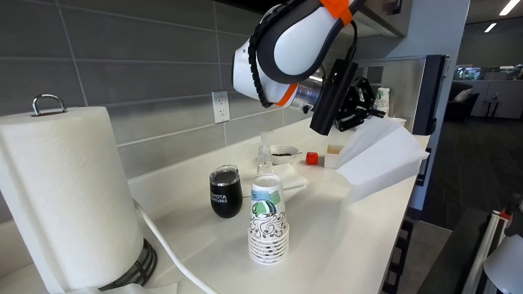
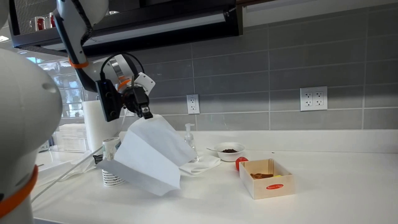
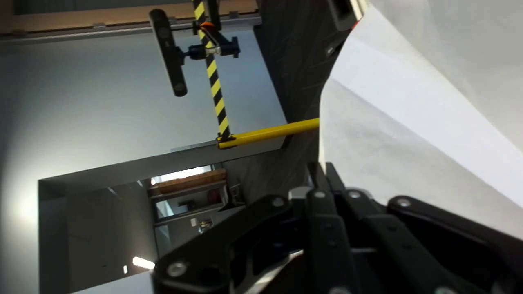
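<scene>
Over the tabletop [image 2: 335,193], the tool [image 3: 323,169] is closed on a white sheet [image 2: 152,158]; in the wrist view an edge of it runs down between the tips, which press together. Seen in an exterior view, the sheet hangs under the tool, its creased panels fanning from 4 o'clock round to 7 o'clock; whether its lowest corner touches down, I cannot tell.

It looks thin, papery and very light, limp over its spans yet slightly springy along the folds; quick moves would probably make it flutter, and a snag could tear it; the top edge seems a sound place to hold, and a crease, with doubled layers, would likely be firmer than a loose corner.

From the sheet's middle in that view, the pump bottle [image 2: 189,137] stands at 2 o'clock, behind the hanging flap; the bowl [image 2: 233,157] lies at 3 o'clock; a red object [image 2: 240,159] and the wooden box [image 2: 267,191] sit between 3 and 4 o'clock; the widest stretch of tabletop runs past the box toward 3 o'clock. Seen in an exterior view, the front edge [image 1: 398,228] passes at the sheet's 5 o'clock, with the cup stack [image 1: 267,228] well apart at 8 o'clock; a free corner juts toward 3 o'clock, possibly beyond that edge.
</scene>
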